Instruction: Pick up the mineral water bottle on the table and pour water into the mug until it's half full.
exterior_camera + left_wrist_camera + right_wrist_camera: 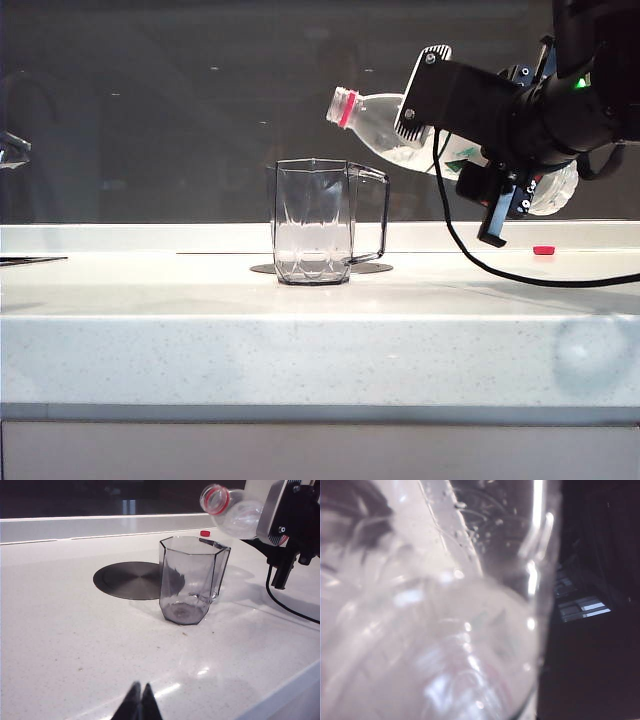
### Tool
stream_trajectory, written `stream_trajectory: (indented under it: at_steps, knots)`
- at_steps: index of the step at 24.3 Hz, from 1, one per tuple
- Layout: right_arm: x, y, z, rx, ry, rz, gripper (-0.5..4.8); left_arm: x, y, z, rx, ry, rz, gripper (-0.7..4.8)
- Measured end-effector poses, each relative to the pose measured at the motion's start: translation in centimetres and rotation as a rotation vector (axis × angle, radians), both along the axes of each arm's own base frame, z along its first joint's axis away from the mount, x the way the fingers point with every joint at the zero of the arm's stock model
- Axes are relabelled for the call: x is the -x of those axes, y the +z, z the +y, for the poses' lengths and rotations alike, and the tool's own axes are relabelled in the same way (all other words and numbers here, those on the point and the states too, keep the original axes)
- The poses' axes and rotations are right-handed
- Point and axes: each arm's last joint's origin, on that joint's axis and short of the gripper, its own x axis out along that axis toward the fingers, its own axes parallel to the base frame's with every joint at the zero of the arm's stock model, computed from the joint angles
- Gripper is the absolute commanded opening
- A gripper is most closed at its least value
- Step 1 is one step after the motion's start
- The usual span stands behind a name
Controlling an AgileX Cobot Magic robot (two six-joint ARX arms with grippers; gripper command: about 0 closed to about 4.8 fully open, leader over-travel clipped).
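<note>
Left gripper (139,705) closed, low | right gripper (470,135) grips bottle (385,120) (tilted, seemingly above mug (315,222))

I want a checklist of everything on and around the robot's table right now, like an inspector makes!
Surface: white speckled stone-like table, with a flat round grey metal disc set in it.
Job's things: clear plastic mineral water bottle with red neck ring, uncapped, tilted with its mouth above the clear smoky-grey faceted mug; the mug stands upright just beside the disc; no stream seen.
Clutter: small red bottle cap on the table, right of the mug.
Grippers: right gripper clamped around the bottle's body; left gripper low over the near table, fingertips together, holding nothing.
Cables: black cable hanging from the right arm onto the table.
Surroundings: dark window behind the table's back ledge.
</note>
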Motion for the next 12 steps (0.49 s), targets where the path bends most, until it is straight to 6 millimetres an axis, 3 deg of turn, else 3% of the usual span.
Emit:
stream_trajectory:
  at_steps: [12]
  knots:
    - [-0.05, 0.07, 0.02, 0.163, 0.004, -0.016, 2.29, 0.0, 0.0, 0.0, 0.0, 0.0, 0.0, -0.04]
